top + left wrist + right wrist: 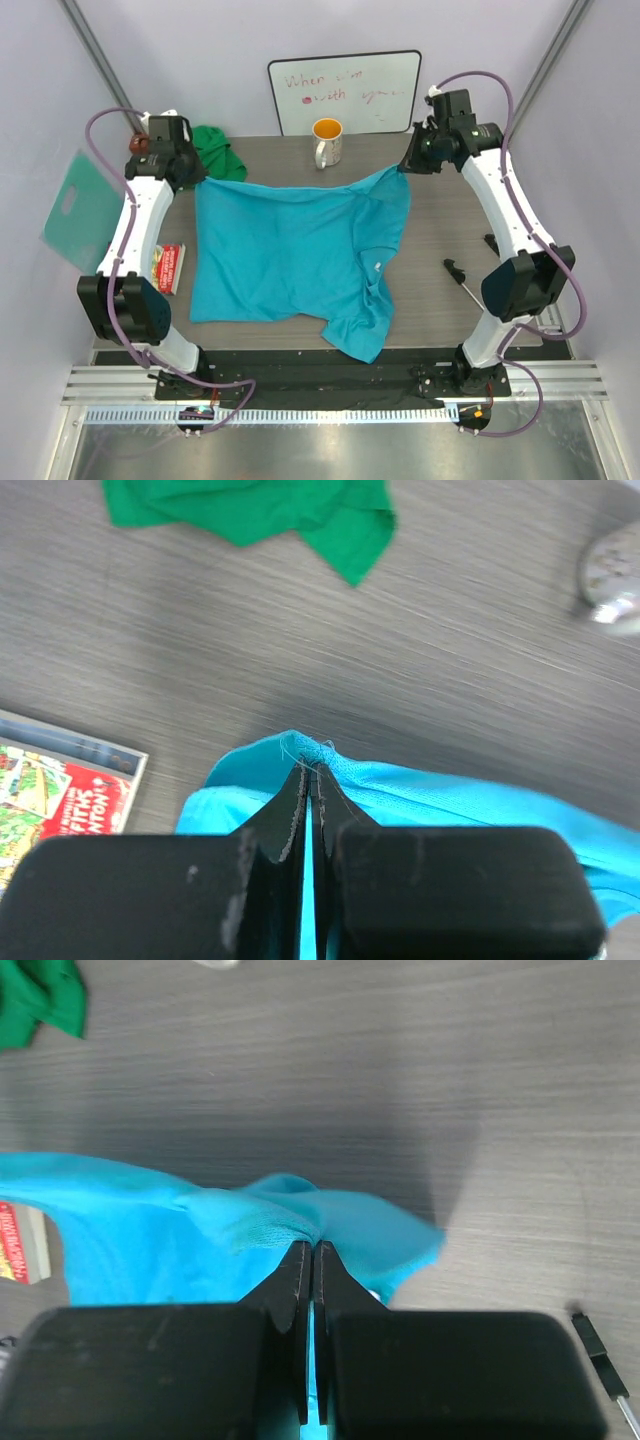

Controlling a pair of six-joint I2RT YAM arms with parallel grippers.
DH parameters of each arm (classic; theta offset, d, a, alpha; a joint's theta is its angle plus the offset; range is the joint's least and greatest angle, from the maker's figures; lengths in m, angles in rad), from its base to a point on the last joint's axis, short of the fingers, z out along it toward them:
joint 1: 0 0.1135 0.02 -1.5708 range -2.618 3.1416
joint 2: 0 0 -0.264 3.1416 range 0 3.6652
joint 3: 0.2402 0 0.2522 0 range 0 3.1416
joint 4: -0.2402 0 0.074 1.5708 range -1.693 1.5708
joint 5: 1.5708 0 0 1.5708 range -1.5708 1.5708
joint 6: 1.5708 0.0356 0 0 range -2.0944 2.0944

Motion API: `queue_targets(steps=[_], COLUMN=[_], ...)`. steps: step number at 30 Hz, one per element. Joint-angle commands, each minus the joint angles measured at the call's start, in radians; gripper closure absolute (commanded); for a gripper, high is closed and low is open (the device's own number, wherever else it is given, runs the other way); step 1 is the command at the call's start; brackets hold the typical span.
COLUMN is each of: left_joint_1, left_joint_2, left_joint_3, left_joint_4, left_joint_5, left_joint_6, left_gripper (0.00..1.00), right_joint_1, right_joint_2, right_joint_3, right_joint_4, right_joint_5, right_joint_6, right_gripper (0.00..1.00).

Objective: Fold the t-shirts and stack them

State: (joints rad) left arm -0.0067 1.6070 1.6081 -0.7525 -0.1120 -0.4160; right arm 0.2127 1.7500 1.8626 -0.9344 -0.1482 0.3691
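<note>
Draping near edge: turq-blue t-shirt (pixel 290 250) hangs from both grippers over ctr of tbl (pixel 440 225); one bunched lower corner hangs off the near edge, R of ctr.
Near L: red book or box (pixel 168 268) flat on tbl, just beside shirt's L edge.
Near R: thin black tool (pixel 462 282) on tbl, apart from shirt, close to R arm.
Off tbl, L: mint plastic sheet (pixel 82 210) w/ handle hole, tilted, past tbl's L edge.
L gripper (pixel 310 772): jaws pinched tight on blue shirt's far-L corner; a bit of cloth pokes out past the tips.
R gripper (pixel 308 1248): jaws pinched tight on far-R corner, cloth bunched at tips.
Far hem: runs btwn both grippers, dipping in the middle.
Far ctr: orange-and-white mug (pixel 327 142) upright, just past far hem.
Far L: green t-shirt (pixel 218 152) crumpled in a heap, bare tbl btwn it and blue shirt.
Back: whiteboard (pixel 345 92) w/ red writing against wall.
</note>
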Motion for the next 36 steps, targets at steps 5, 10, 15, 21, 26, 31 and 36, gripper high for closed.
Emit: queue_targets(steps=[5, 10, 15, 21, 26, 31, 36], left_joint_1=[-0.070, -0.073, -0.073, -0.093, -0.107, -0.128, -0.151], left_joint_2=[-0.243, -0.441, -0.635, -0.757, -0.809, -0.806, -0.771], left_joint_3=[-0.037, -0.085, -0.070, 0.025, 0.111, 0.167, 0.153], left_joint_4=[0.033, 0.032, -0.044, -0.125, -0.143, -0.166, -0.179], left_joint_5=[-0.038, -0.066, -0.110, -0.236, -0.261, -0.272, -0.265], left_joint_6=[-0.044, -0.067, -0.066, -0.035, -0.055, -0.047, -0.040], left_gripper=[1.00, 1.00, 1.00, 1.00, 1.00, 1.00, 1.00], right_joint_1=[0.008, 0.008, 0.007, 0.008, 0.008, 0.008, 0.007], right_joint_2=[-0.193, -0.335, -0.483, -0.584, -0.626, -0.615, -0.600], right_joint_3=[0.092, 0.118, 0.190, 0.291, 0.362, 0.408, 0.377], right_joint_4=[0.025, 0.008, -0.021, -0.035, -0.053, -0.106, -0.118], right_joint_5=[-0.043, -0.060, -0.067, -0.083, -0.076, -0.074, -0.067], right_joint_6=[-0.005, -0.022, -0.009, 0.020, 0.034, 0.042, 0.065], right_gripper=[0.99, 0.99, 0.99, 0.99, 0.99, 0.99, 0.99])
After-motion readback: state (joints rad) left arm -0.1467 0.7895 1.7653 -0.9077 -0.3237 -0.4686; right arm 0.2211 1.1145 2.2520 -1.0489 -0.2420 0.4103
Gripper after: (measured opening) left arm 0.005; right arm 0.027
